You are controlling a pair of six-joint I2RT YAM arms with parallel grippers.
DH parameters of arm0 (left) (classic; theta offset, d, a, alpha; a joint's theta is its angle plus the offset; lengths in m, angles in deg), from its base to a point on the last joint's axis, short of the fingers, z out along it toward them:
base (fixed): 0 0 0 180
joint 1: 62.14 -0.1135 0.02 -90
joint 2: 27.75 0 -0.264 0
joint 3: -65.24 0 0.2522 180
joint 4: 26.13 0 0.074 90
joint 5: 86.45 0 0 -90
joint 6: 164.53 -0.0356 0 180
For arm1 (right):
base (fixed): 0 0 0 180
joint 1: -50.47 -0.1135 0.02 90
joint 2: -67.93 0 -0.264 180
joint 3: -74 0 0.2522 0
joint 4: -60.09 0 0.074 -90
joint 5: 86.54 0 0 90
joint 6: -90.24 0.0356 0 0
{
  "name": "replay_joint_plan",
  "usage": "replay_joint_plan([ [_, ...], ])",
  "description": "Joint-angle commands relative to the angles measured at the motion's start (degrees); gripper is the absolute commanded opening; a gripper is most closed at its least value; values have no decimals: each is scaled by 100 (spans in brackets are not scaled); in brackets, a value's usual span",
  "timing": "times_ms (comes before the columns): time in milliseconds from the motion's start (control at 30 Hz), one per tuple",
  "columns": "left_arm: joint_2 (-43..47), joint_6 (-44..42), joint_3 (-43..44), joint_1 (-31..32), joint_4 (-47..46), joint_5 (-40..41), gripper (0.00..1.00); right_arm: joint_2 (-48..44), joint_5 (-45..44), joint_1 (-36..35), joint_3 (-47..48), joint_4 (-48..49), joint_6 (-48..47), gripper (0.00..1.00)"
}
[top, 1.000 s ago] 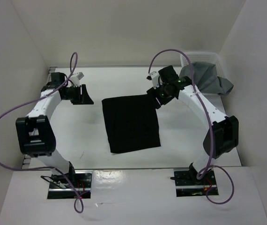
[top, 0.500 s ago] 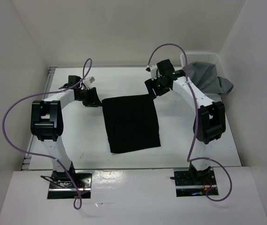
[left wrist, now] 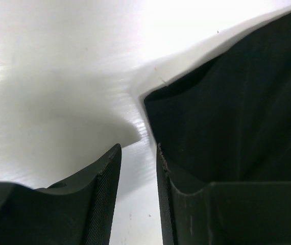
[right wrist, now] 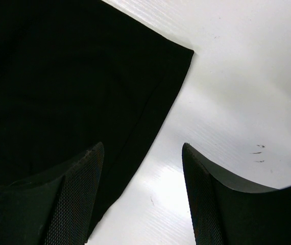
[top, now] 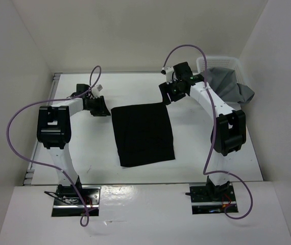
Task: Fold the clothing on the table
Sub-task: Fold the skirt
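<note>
The black clothing (top: pixel 143 133) lies flat as a rectangle in the middle of the white table (top: pixel 84 148). My left gripper (top: pixel 104 108) sits low at its far left corner, open by a narrow gap. In the left wrist view only bare table shows between the fingers (left wrist: pixel 107 173), and the clothing's corner (left wrist: pixel 227 102) lies just ahead, to the right. My right gripper (top: pixel 167 97) is at the far right corner and wide open (right wrist: pixel 143 148). The clothing's hem (right wrist: pixel 84 76) runs between its fingers, one over fabric, one over table.
A grey cloth (top: pixel 229 84) hangs out of a white basket (top: pixel 217 60) at the back right. White walls enclose the table on three sides. A metal rail (top: pixel 32 163) runs along the table's left edge. Purple cables loop above both arms.
My left gripper has moved right to the clothing's far left corner and its jaws have narrowed. The right gripper has shifted back and left at the far right corner, staying wide open.
</note>
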Motion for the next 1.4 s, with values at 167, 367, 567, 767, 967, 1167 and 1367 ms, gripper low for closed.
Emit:
replay_joint_plan([
  [167, -352, 111, 433, 33, -356, -146, 41, -117, 49, 33, 136, 157, -66, 68],
  [367, -545, 163, 610, 86, -357, -330, 44, -65, 49, 33, 311, 43, -119, 68],
  [567, -713, 164, 715, 139, -357, -453, 44, -12, 49, 33, 426, -10, -119, 68],
  [767, -713, -12, 715, 253, -252, -620, 44, 40, 49, 33, 426, -10, -119, 68],
  [967, -713, -74, 715, 306, -146, -673, 44, 41, 49, 33, 426, -10, -119, 68],
  [1167, -765, -74, 654, 306, -146, -673, 25, 41, 111, 33, 426, -10, -171, 68],
  [1367, -634, -135, 715, 306, -32, -419, 1, 154, 111, 33, 426, 43, -171, 68],
])
